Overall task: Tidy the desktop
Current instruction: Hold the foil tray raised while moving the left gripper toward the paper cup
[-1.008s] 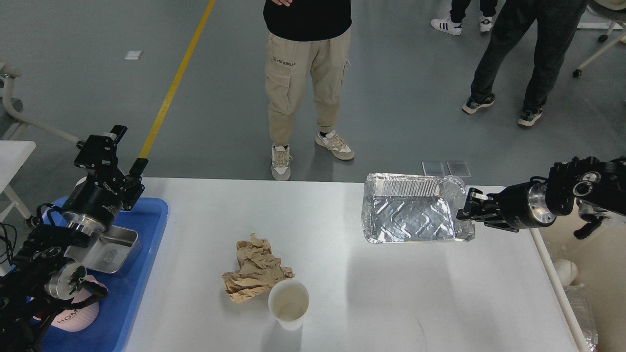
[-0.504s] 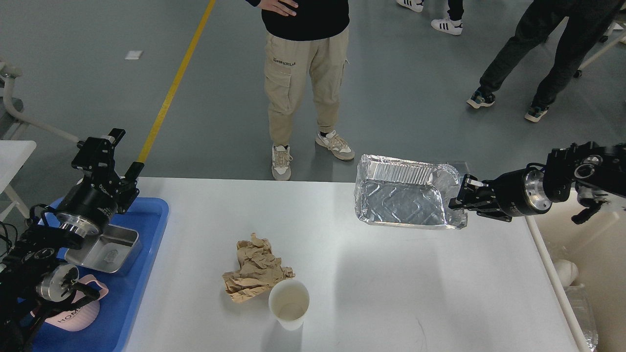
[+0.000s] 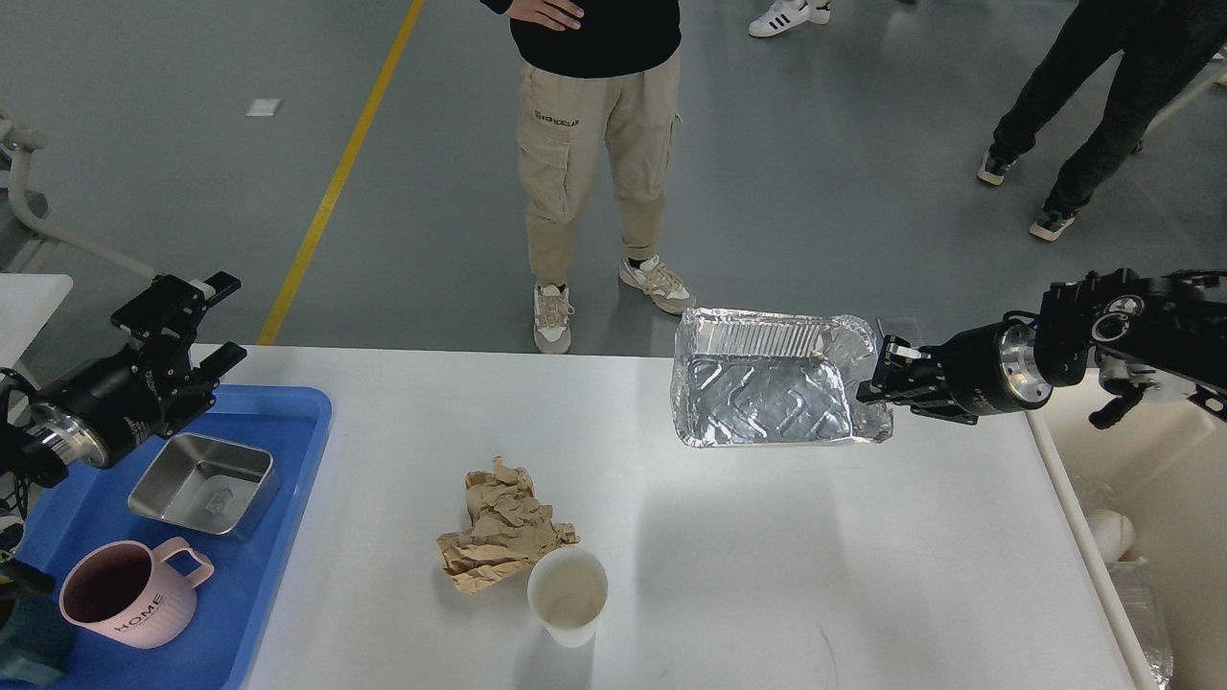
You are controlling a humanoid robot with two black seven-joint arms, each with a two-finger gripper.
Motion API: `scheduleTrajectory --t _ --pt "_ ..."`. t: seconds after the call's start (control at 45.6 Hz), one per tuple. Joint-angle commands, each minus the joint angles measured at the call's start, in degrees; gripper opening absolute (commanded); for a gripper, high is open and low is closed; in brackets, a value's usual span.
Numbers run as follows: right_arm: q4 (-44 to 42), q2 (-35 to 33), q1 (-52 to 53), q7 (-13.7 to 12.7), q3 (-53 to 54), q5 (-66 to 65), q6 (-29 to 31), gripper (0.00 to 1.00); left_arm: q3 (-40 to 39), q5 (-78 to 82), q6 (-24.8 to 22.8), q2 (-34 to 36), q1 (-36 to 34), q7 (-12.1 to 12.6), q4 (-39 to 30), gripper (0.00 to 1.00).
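The white desktop (image 3: 786, 556) fills the lower view. My right gripper (image 3: 877, 383) is shut on the right rim of a crumpled aluminium foil tray (image 3: 767, 393) and holds it lifted above the far right part of the desktop. A crumpled brown paper (image 3: 498, 527) and a white paper cup (image 3: 567, 594) stand on the front middle of the desktop. My left gripper (image 3: 196, 321) is open and empty, above the far corner of the blue tray (image 3: 278, 460).
The blue tray holds a steel box (image 3: 204, 482) and a pink mug (image 3: 129, 594). A beige bin (image 3: 1150, 479) with trash stands right of the desktop. People (image 3: 590, 144) stand on the floor beyond the far edge.
My right gripper has lifted the foil tray and carried it left and up. My left arm has pulled back to the left, uncovering the steel box and pink mug.
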Motion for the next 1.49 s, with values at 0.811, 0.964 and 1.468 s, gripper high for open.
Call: scheduleTrajectory --t 0.811,0.964,1.468 --pt "0.05 1.99 0.54 0.08 0.62 -0.18 -0.3 0.0 9.71 6.09 0.39 38.16 -1.28 -0.66 -20.43 0.97" --pt "0.05 2.25 1.06 0.08 0.71 -0.18 -0.3 0.0 9.18 6.44 -0.13 34.29 -1.8 -1.19 -20.43 0.97" --pt "0.14 1.99 2.3 0.08 0.27 -0.18 -0.3 0.0 10.24 38.94 -12.87 18.56 -7.25 -6.2 -18.77 0.97"
